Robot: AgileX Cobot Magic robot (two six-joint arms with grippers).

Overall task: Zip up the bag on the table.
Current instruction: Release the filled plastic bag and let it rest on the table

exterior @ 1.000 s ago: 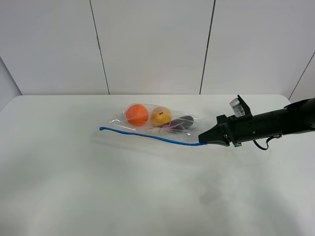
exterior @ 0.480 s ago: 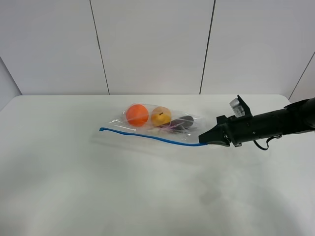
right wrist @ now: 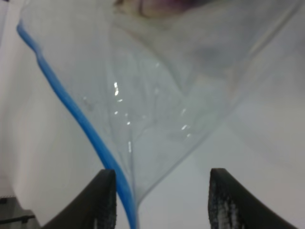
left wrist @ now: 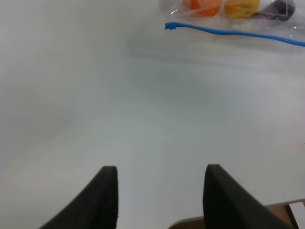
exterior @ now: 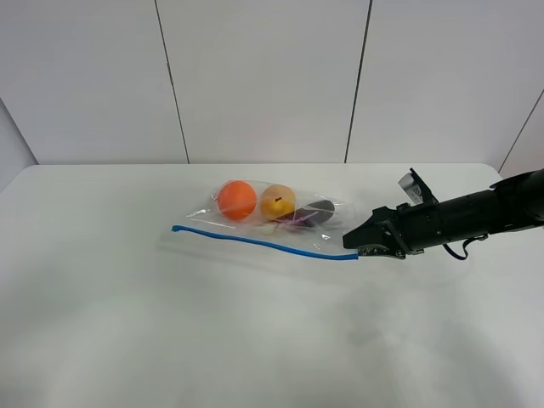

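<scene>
Bag (exterior: 276,212) on the table (exterior: 170,323), near the far middle, blue zipper strip (exterior: 263,244) along its near edge. Right gripper (exterior: 361,246) stood with jaws parted at the strip's right end, corner of the film between the fingers (right wrist: 106,200) but not pinched, nothing held. Looked light, limp and slippery, likely to slide or crumple if pushed; best taken by the stiffer zipper strip, not the thin film. Orange (exterior: 236,199), yellow fruit (exterior: 278,201) and eggplant (exterior: 313,212) weighed down the far side. Reached in low and nearly level from the right edge. Left gripper (left wrist: 159,191) hung open and empty above bare table, well apart from the bag.
</scene>
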